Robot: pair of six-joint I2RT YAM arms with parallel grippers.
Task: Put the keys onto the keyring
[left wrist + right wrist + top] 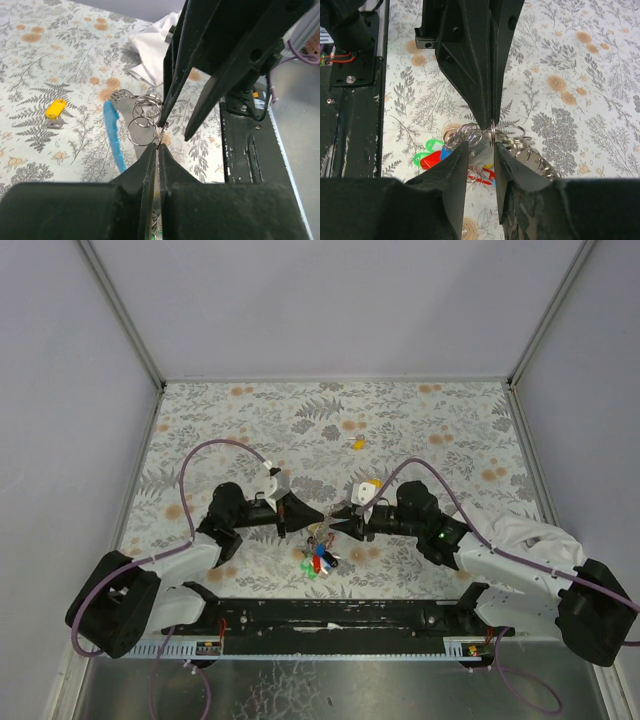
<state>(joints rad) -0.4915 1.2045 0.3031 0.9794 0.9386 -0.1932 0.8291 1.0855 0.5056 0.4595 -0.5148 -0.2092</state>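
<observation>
The keyring (492, 135) is a thin silvery ring among a cluster of rings (142, 131), held well above the table. Green (426, 147), red (427, 160) and blue capped keys hang below it, near the front middle in the top view (318, 560). My left gripper (157, 146) is shut on the keyring's wire; it comes down from above in the right wrist view (489, 122). My right gripper (480, 146) is open, its jaws on either side of the ring cluster, tip to tip with the left gripper (322, 517). A loose yellow key (357, 444) lies further back, also in the left wrist view (55, 109).
A light-blue curved strip (115, 135) hangs with the ring cluster. White cloth (520, 535) lies beside the right arm. Purple cables arc over both arms. The black base rail (330, 615) runs along the table's near edge.
</observation>
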